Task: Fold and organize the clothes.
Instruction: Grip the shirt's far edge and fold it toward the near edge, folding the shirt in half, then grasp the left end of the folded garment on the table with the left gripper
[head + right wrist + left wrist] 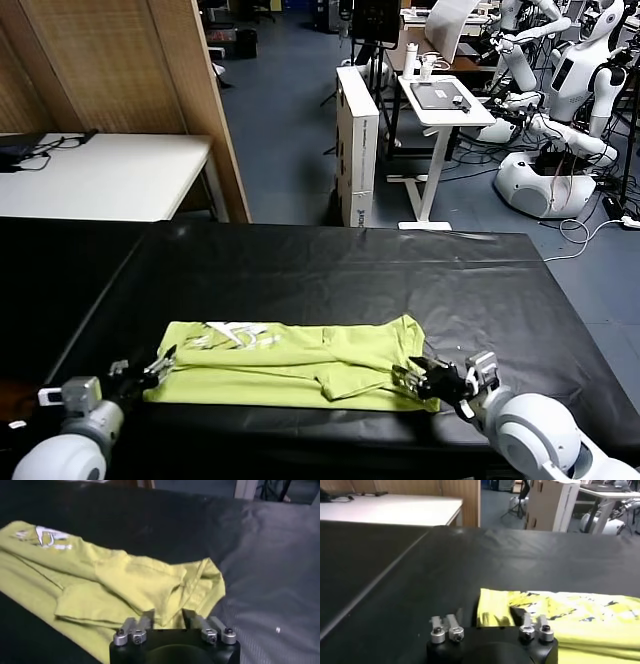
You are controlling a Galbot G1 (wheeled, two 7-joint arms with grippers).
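Head view high over black table (330,270); wrist views low, close, sharing it.

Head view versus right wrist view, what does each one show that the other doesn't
Only the head view shows the left gripper at the T-shirt's near left corner, the white table and the other robots behind. Only the right wrist view shows the folded sleeve close up. Both show the T-shirt's whitish print, the black table and the right gripper at the shirt's edge.

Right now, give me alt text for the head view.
A lime T-shirt lies folded into a long band on the black table. The left pincer sits at its left end, the right pincer at its right end.
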